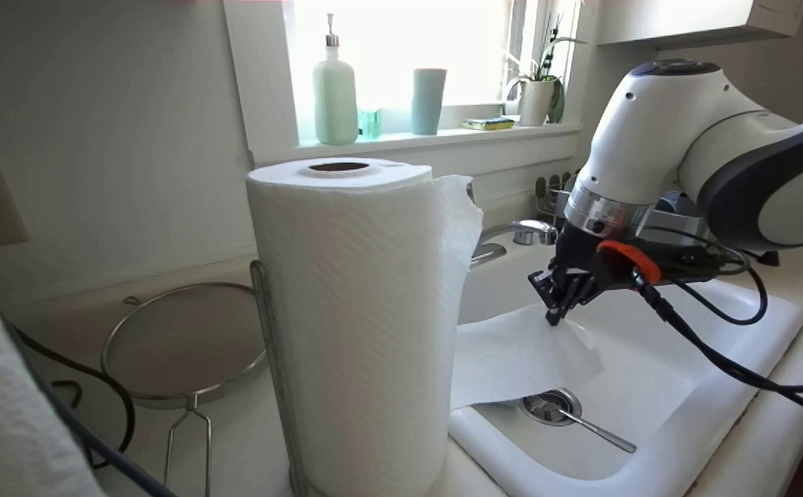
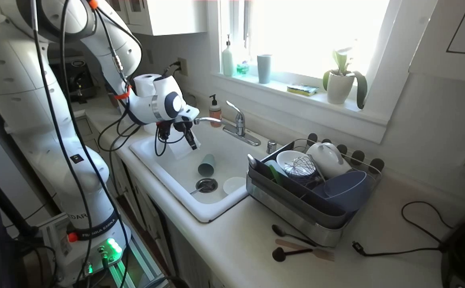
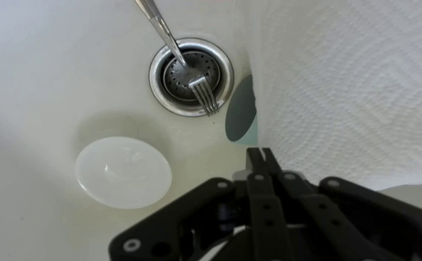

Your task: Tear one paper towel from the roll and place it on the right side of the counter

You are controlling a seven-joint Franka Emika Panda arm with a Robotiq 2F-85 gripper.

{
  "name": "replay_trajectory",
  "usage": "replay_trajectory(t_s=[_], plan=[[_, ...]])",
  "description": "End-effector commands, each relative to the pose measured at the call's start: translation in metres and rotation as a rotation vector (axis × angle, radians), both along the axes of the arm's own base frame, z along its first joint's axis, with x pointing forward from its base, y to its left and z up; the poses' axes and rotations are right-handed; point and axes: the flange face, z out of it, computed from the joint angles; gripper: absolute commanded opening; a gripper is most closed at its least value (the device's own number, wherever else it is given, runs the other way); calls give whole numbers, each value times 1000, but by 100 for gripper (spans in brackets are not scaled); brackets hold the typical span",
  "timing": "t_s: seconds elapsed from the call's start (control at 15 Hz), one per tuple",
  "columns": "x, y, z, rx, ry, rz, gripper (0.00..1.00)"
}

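Between claw [image 3: 261, 153] tips, paper towel [image 3: 348, 90] corner

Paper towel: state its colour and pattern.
The paper towel is white with embossed angular lines, clearest in the wrist view.

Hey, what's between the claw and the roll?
The towel, pinched in the claw, stretches toward the roll over part of the sink, in an exterior view. Whether it's joined to the roll is hidden.

Obst. on ctr [image 2: 232, 242]: dish rack [image 2: 296, 210]
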Motion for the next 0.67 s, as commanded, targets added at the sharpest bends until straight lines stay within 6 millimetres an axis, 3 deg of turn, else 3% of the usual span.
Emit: replay_trajectory(t_s=[0.0, 0.33, 0.6], plan=[[1, -22, 24, -36, 70, 14, 0], [11, -81, 54, -180, 103, 89, 0], [17, -114, 70, -242, 88, 112, 0]])
